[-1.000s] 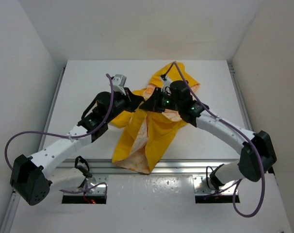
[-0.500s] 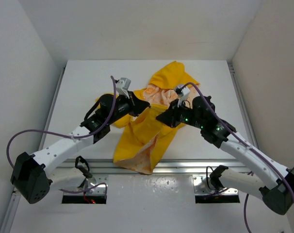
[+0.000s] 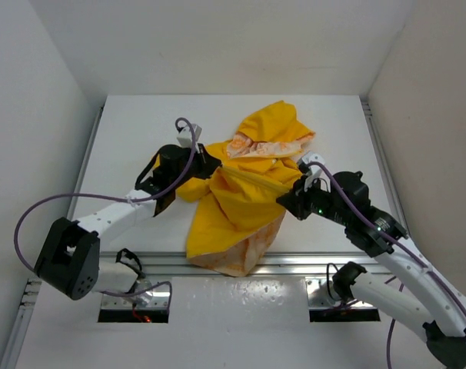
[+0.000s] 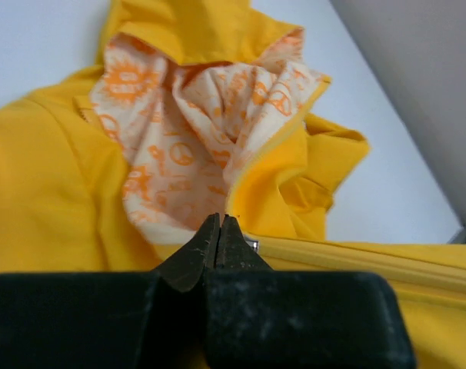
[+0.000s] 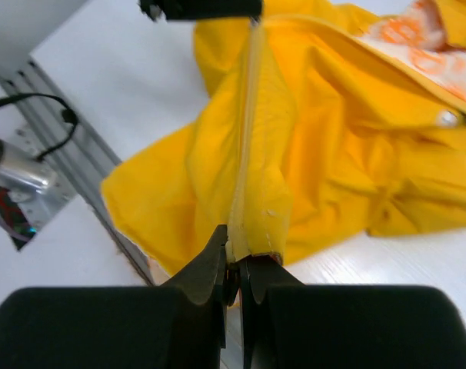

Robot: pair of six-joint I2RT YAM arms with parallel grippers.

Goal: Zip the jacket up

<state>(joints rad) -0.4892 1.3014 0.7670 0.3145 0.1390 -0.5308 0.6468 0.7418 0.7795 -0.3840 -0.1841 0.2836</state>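
From above, the yellow jacket [image 3: 244, 196] lies crumpled in the middle of the desk [image 3: 133, 131], its hem reaching the near edge. The left hand [image 3: 210, 164] and right hand [image 3: 288, 198] each pinch it, with a fold drawn taut between them. At the left wrist, the fingers are pressed tight together on fabric beside the zip line [image 4: 333, 257], with the orange-printed lining [image 4: 187, 146] open beyond. At the right wrist, the hand is nipped narrow on the zip line's near end, which runs straight up to the other hand.
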